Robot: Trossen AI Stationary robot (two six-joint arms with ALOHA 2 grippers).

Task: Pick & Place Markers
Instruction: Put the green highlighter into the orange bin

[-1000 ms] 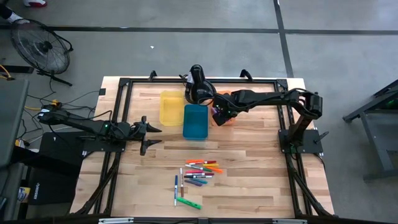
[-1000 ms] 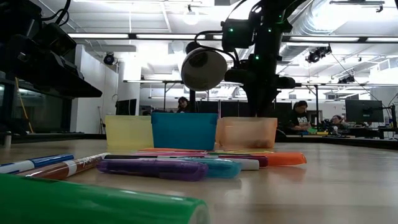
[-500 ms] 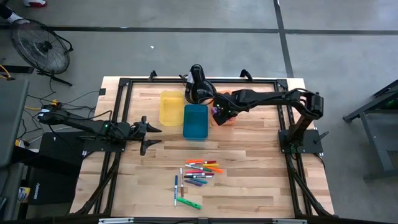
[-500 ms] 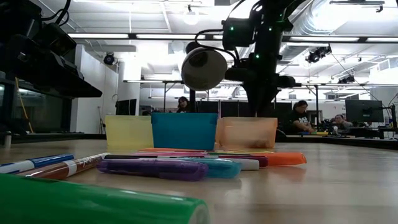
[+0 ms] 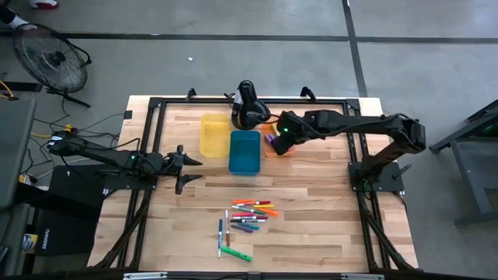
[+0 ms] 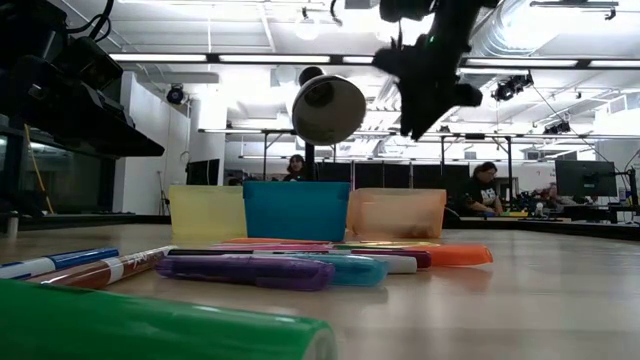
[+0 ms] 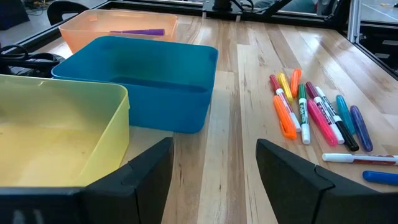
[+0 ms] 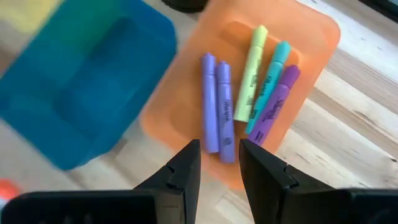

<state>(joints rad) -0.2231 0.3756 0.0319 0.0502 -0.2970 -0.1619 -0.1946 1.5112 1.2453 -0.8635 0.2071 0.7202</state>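
Observation:
Several markers (image 5: 247, 218) lie loose on the table's near middle, and they also show in the left wrist view (image 7: 311, 112). Three bins stand in a row at the far middle: yellow (image 5: 213, 134), blue (image 5: 244, 151) and orange (image 8: 314, 38). Several markers (image 8: 249, 93), purple, yellow-green and teal, lie in the orange bin. My right gripper (image 8: 219, 163) hangs open and empty above the orange bin, clear of it. My left gripper (image 5: 194, 169) waits open and empty at the table's left, pointing toward the bins.
A dark post with a round head (image 5: 247, 105) stands at the far edge behind the bins. A black frame (image 5: 156, 105) runs around the table top. Bare wood lies between the bins and the loose markers. People sit in the room beyond the table (image 6: 485, 190).
My right gripper has risen from just over the orange bin to well above it, and its arm has drawn back a little toward the table's right edge. The bins and the loose markers have stayed where they were.

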